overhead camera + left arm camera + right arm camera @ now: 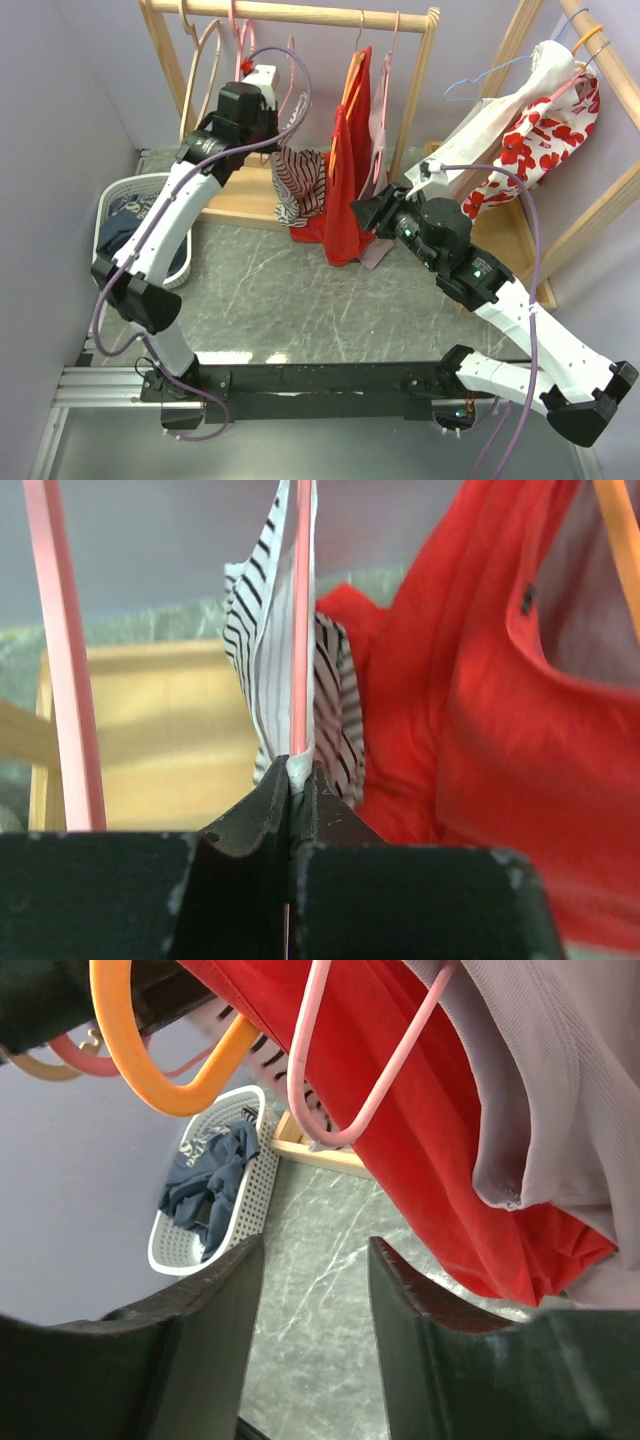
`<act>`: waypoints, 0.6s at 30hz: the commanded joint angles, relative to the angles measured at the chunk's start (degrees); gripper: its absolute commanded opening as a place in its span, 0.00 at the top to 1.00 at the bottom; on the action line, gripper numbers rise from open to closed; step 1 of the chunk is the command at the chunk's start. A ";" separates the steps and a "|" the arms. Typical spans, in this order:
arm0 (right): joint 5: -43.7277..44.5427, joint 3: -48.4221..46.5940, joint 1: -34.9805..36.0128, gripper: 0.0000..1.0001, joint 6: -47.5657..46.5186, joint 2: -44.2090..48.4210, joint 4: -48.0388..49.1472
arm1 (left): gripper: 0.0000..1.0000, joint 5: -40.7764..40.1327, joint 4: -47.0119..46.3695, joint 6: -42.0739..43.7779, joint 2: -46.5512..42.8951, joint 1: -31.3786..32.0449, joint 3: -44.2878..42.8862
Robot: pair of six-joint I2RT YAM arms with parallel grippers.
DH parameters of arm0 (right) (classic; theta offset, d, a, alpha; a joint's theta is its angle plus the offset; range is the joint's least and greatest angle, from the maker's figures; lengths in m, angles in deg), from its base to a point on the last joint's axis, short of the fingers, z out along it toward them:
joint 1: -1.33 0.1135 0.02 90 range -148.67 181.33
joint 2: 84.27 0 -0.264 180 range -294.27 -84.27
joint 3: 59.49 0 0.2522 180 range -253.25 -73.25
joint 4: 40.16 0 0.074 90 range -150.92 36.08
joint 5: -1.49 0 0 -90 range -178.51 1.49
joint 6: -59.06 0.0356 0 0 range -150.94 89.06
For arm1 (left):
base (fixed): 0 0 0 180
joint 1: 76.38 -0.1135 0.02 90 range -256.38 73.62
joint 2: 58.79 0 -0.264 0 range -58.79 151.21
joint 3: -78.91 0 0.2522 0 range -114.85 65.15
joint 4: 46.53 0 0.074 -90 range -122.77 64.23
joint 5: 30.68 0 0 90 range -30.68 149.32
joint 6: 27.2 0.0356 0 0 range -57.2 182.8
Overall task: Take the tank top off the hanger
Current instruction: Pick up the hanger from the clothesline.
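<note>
A black-and-white striped tank top (300,185) hangs bunched and low from a pink hanger (300,630) on the wooden rack. My left gripper (272,135) is up at that hanger. In the left wrist view the gripper (300,775) is shut, pinching the white edge of the striped tank top (255,650) together with the hanger's thin pink bar. My right gripper (362,212) is beside the red top (348,190), low on its right side. In its wrist view the gripper (315,1245) is open, with only table between the fingers.
On the same rail (300,14) hang the red top (400,1110) on an orange hanger (150,1050) and a pale lilac garment (540,1080) on a pink hanger (350,1080). A white basket (120,190) of dark blue clothes sits left. A second rack at the right holds a floral garment (540,140).
</note>
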 commanded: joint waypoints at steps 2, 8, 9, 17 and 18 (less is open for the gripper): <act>-0.08 -1.83 -0.43 0.42 -3.92 1.24 1.78 | 0.99 4.35 2.44 -2.12 -11.27 0.16 -0.52; -1.31 -3.32 -0.43 0.38 -6.56 0.71 2.57 | 0.99 7.34 5.87 -3.79 -24.36 0.25 11.17; -1.57 -3.41 -0.43 0.38 -6.39 0.54 2.57 | 0.99 7.26 7.01 -3.97 -25.51 0.16 11.79; -5.00 -4.37 -0.25 0.38 -5.24 -0.52 4.86 | 0.99 9.01 14.23 -3.18 -35.88 0.25 14.25; -5.44 -4.73 -0.25 0.38 -5.42 -0.69 4.68 | 0.99 9.71 15.88 -2.48 -36.85 0.25 13.91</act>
